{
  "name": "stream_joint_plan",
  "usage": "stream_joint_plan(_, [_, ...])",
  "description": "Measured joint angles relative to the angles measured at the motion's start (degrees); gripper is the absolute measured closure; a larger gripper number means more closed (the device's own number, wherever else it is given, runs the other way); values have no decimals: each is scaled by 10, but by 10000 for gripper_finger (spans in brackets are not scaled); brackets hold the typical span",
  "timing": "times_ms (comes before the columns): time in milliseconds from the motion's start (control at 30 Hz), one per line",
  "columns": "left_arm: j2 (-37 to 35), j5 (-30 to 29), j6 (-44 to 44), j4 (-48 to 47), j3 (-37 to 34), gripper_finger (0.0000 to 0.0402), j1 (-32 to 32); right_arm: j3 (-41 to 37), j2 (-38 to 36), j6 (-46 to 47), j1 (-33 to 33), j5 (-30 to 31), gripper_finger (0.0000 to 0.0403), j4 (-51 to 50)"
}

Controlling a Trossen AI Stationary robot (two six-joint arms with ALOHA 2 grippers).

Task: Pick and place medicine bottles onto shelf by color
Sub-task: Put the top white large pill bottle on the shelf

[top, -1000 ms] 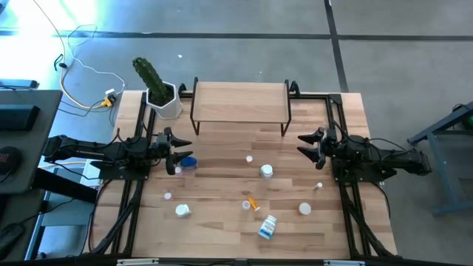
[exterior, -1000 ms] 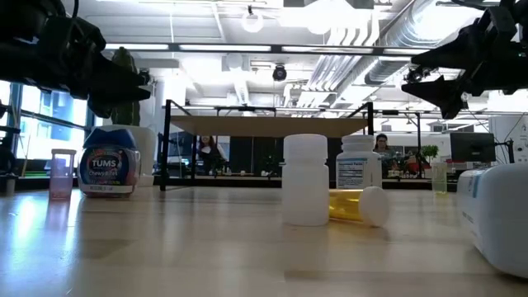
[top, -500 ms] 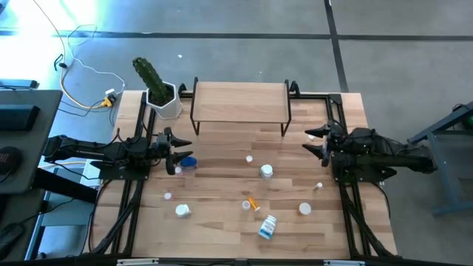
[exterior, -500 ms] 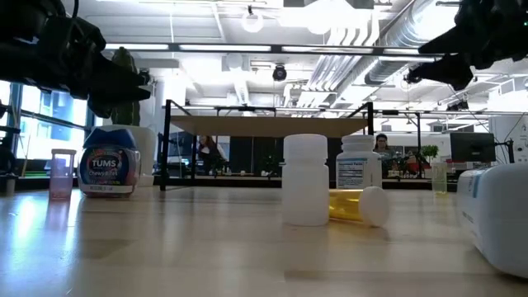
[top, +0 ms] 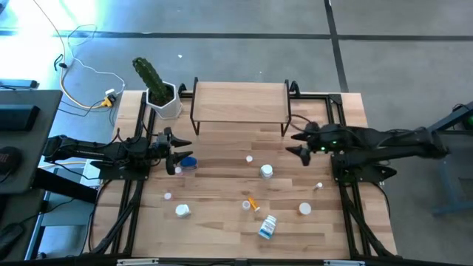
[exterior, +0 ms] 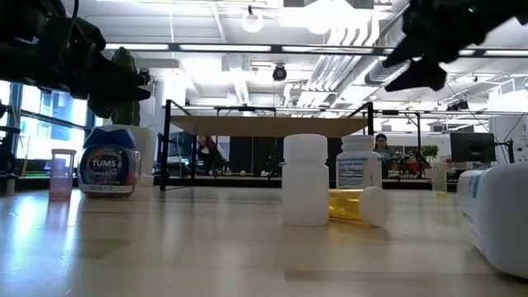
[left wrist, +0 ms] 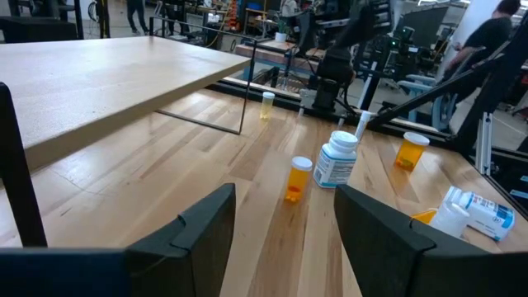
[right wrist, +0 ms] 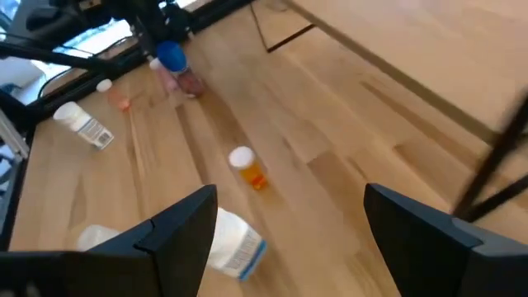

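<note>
R gripper (top: pixel 294 142) hangs above the table w/ fingers spread wide, nothing between them. It sits just off the shelf's (top: pixel 240 101) front R leg, shelf top behind it and bare of bottles. L gripper (top: pixel 179 151) waits at the far side, jaws partly apart and empty; the blue-capped bottle (top: pixel 189 162) is right beside its tips.

Nearest to the R claw: a white-capped bottle (top: pixel 266 171), ahead of it and toward table centre, close but not under the fingers. Past that, a small orange vial w/ white cap (top: pixel 249 158). Further out: the lying orange bottle (top: pixel 253 203), the white blue-label bottle (top: pixel 267 227), an orange one (top: pixel 304 209) back near the R arm's base.

Risks, as I judge them:
- Wide jaws coming down among close bottles could knock a neighbour over, esp. the small vial.
- Claw is near the shelf leg; a swing that way could clip the frame.
- Round, lying bottles may roll off if pinched off-centre.

Orientation: the white-capped bottle stands upright, long axis vertical, cap up. The lying orange one has its axis flat on the table, running diagonally, white cap end away from the shelf. The blue-label bottle also lies flat, diagonal.
</note>
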Motion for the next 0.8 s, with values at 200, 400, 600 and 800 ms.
stream_joint_plan(200, [0, 0, 0, 0, 0, 206, 0, 85, 106, 14, 48, 23, 107, -18])
stream_joint_plan(400, [0, 0, 0, 0, 0, 206, 0, 141, 192, 40, 82, 44, 107, -34])
stream_joint_plan(600, [0, 0, 0, 0, 0, 206, 0, 152, 265, 103, 100, 44, 107, -34])
stream_joint_plan(800, [0, 0, 0, 0, 0, 206, 0, 152, 321, 134, 119, 59, 107, -20])
